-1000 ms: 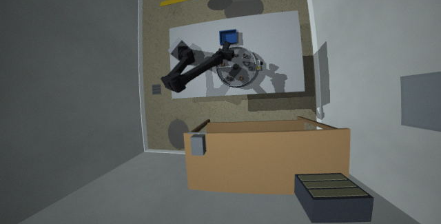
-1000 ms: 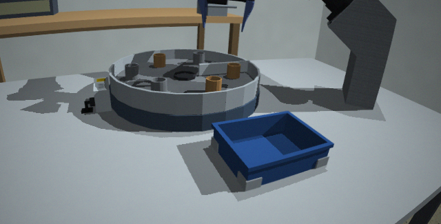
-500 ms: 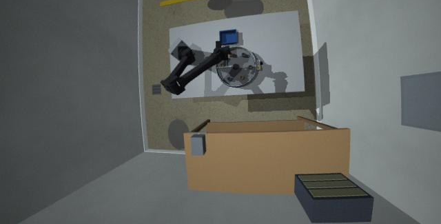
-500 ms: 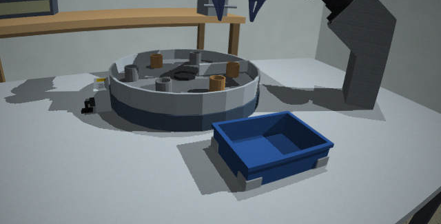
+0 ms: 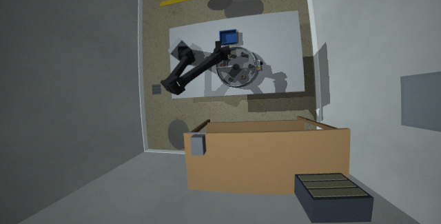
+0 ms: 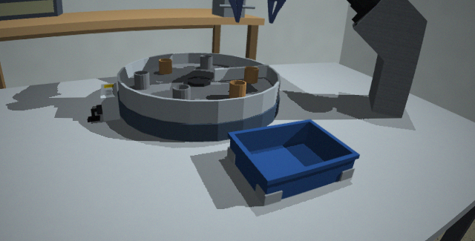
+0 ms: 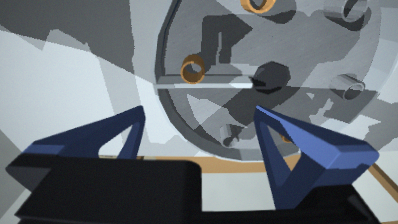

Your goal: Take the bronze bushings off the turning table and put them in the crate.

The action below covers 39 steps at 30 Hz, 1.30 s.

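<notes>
Bronze bushings [image 6: 237, 88] number three in the exterior view, all standing upright on the turntable [image 6: 197, 105], well below the jaws. Steel bushings [image 6: 141, 79] share the same deck. The gripper [image 6: 255, 8] hangs high over the turntable's near right rim, jaws wide and holding nothing. The crate [image 6: 293, 156], blue and with nothing in it, sits on the bench [image 6: 74, 182] just beside the turntable's near edge, well apart from the jaws.

Risks: the deck turns, so a descent timed late could close on air or knock a bushing over. A raised divider [image 6: 237, 73] and central hub [image 6: 200, 81] stand between the pockets; a finger straddling the divider would foul the descent. One bronze piece appears to lie under the right finger in the wrist view, though it is largely hidden. Steel pieces stand near bronze ones, so a wide approach may disturb them.
</notes>
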Each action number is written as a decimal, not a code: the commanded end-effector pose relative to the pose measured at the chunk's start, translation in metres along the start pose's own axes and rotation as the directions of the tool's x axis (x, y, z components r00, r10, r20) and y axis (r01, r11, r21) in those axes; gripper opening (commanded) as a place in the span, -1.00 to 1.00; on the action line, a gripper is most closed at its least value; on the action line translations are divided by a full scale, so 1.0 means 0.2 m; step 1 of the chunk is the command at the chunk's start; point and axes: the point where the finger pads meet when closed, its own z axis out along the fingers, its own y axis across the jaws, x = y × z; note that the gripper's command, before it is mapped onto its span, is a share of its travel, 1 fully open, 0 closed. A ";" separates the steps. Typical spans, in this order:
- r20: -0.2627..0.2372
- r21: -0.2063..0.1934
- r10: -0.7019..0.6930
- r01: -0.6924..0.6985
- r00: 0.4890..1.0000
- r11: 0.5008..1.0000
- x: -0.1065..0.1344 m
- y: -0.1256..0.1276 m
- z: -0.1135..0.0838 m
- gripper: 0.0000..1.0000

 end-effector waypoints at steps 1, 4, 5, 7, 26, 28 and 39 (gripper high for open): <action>0.008 0.029 0.000 0.000 1.000 1.000 0.02 -0.07 -0.05 -0.77; 0.008 0.029 0.000 0.000 1.000 1.000 0.02 -0.07 -0.05 -0.77; 0.008 0.029 0.000 0.000 1.000 1.000 0.02 -0.07 -0.05 -0.77; 0.008 0.029 0.000 0.000 1.000 1.000 0.02 -0.07 -0.05 -0.77; 0.008 0.029 0.000 0.000 1.000 1.000 0.02 -0.07 -0.05 -0.77; 0.008 0.029 0.000 0.000 1.000 1.000 0.02 -0.07 -0.05 -0.77; 0.008 0.029 0.000 0.000 1.000 1.000 0.02 -0.07 -0.05 -0.62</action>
